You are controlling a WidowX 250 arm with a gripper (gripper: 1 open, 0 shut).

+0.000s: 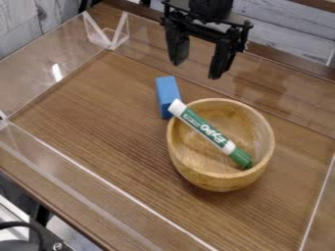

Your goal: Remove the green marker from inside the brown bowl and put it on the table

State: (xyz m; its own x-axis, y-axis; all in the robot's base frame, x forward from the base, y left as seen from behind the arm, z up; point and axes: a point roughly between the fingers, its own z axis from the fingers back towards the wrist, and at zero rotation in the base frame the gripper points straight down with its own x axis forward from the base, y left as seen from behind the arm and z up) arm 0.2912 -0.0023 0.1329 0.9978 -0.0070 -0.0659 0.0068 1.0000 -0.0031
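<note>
While the blue block (pixel 167 96) lies leftmost on the table (pixel 92 123), the green marker (pixel 210 130) rests across the brown bowl (pixel 220 145), running ten to four o'clock, at six o'clock from the wide-spread, empty claw (pixel 197 61).

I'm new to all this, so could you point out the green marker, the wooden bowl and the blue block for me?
green marker (pixel 210 130), camera view, middle of its white barrel.
brown bowl (pixel 197 175), camera view, near rim.
blue block (pixel 167 93), camera view, its top face.
</note>
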